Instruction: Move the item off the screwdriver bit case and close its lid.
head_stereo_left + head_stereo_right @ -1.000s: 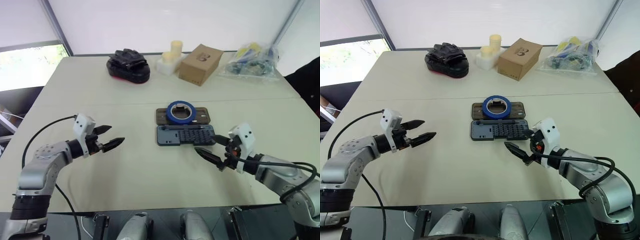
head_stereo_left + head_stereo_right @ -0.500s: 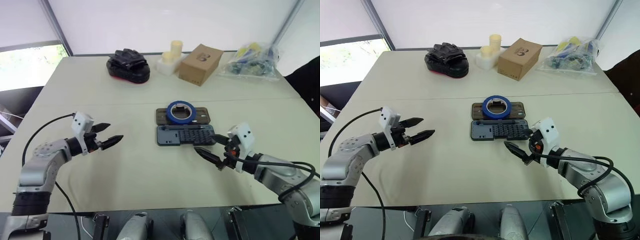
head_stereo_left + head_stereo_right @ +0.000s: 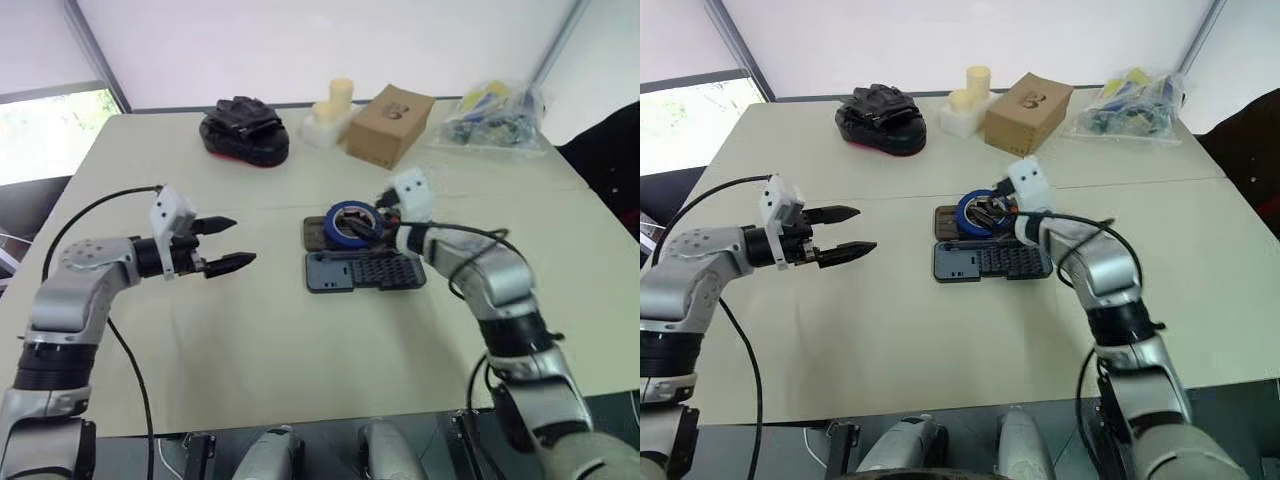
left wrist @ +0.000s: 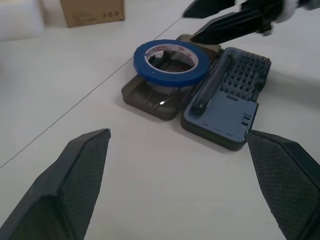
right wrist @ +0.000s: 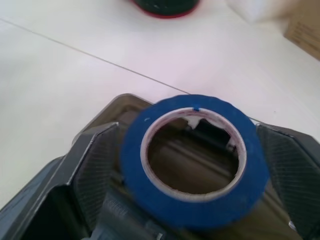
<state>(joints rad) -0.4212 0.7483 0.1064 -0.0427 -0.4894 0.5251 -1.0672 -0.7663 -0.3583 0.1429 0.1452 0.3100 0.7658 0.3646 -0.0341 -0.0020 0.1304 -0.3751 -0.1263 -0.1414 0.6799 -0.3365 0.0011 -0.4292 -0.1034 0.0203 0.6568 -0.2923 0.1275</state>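
Observation:
The blue roll of tape lies flat on the smoky-brown lid of the screwdriver bit case. The lid is folded open behind the dark grey bit tray. My right gripper reaches in from the right, open, with its fingers still above and short of the roll. My left gripper hovers open and empty over bare table, well left of the case. In the left wrist view the tape, the tray and the right gripper lie ahead.
At the back of the table stand a black padded mitt, a white foam block with yellow cylinders, a brown cardboard box and a clear bag of parts. A seam crosses the beige tabletop.
My right gripper has swung from the table in front of the case's right end up and over towards the tape. The left gripper has risen a little. The camera view has shifted slightly.

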